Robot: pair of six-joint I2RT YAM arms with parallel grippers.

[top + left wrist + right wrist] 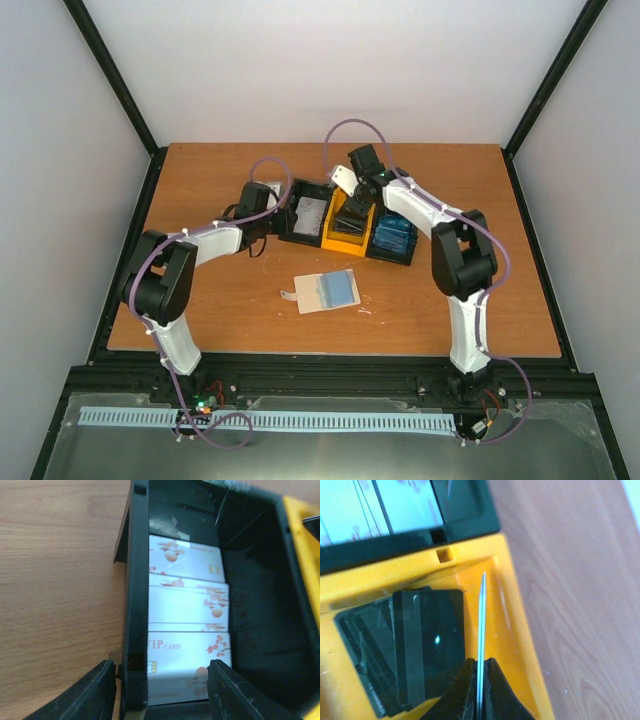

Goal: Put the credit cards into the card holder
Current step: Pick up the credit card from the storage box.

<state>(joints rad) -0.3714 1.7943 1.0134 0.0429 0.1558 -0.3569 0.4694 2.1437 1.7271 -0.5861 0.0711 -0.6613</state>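
The cream card holder (311,293) lies open on the table's middle with a blue card (339,288) resting on it. A black-and-yellow tray (343,243) holds grey-white credit cards (187,600), dark cards (420,645) and blue cards (393,238) in separate compartments. My left gripper (162,682) is open, its fingers (235,695) straddling the tray's left wall and the nearest white card. My right gripper (481,662) is shut on a thin dark card (481,625), seen edge-on above the yellow compartment; from above that card (344,180) shows tilted.
The tray's black wall (136,605) stands between my left fingers. Its yellow rim (520,630) lies just right of the held card. Bare wooden table (450,310) surrounds the holder, and black frame posts edge the table.
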